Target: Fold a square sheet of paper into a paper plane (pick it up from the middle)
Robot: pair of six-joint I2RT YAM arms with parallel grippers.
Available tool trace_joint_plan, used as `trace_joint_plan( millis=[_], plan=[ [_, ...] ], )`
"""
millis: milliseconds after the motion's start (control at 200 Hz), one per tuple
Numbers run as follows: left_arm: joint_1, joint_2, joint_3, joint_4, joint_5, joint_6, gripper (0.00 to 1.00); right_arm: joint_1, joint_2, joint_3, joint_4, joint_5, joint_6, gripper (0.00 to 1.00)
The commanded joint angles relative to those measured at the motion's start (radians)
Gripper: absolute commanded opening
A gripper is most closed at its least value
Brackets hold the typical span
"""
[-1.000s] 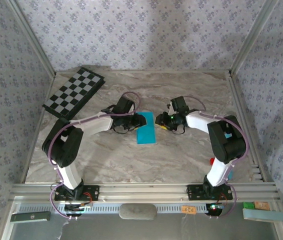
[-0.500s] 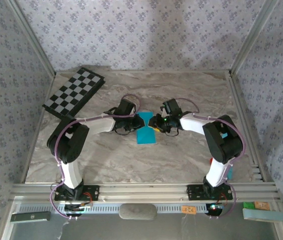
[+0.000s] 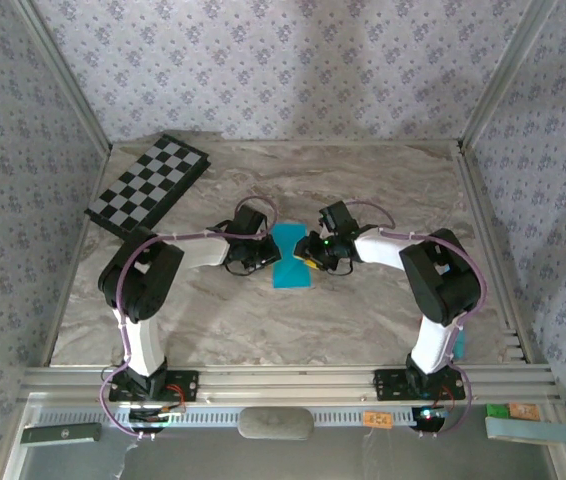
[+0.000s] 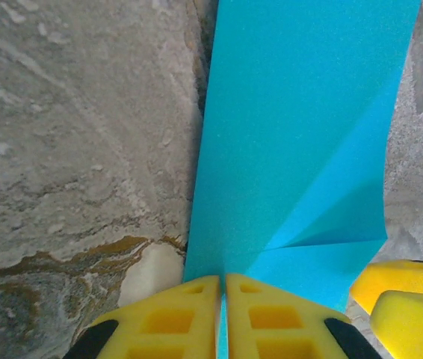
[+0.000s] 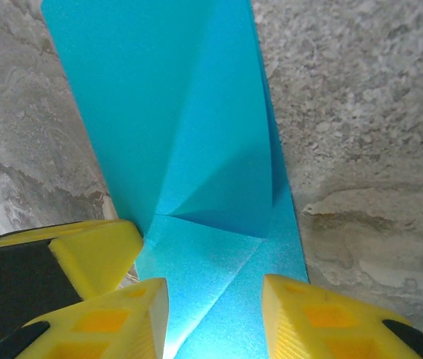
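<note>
The left gripper (image 4: 223, 288) has just pinched shut on the paper (image 4: 301, 134) edge. The right gripper (image 5: 213, 295) straddles the opposite edge, part open and gripping nothing. The fold looks ready to begin.

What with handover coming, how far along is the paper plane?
Done: the sheet carries a folded flap with a diagonal crease. In hand: left pincer is shut on its edge; right pincer stands open over it. Left: no pointed dart shape yet.

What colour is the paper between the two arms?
The paper is bright turquoise-blue; the left wrist view shows it best.
</note>
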Motion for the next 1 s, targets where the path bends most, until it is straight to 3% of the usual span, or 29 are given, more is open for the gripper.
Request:
trace_joint_plan(
  millis=[0, 490, 825, 995],
  plan=[
    [0.003, 0.021, -0.025, -0.013, -0.01, -0.012, 0.11, 0.02, 0.023, 0.033, -0.039, 0.029, 0.031, 0.39],
    [0.009, 0.003, -0.076, 0.025, -0.002, -0.015, 0.11, 0.065, 0.035, 0.022, 0.081, -0.005, 0.077, 0.31],
    [0.019, -0.021, -0.067, 0.023, 0.024, -0.002, 0.12, 0.066, 0.038, -0.019, 0.149, 0.017, 0.075, 0.15],
    [0.055, -0.092, -0.066, 0.037, 0.064, 0.018, 0.17, 0.059, 0.023, -0.021, 0.159, 0.038, 0.041, 0.08]
  ],
)
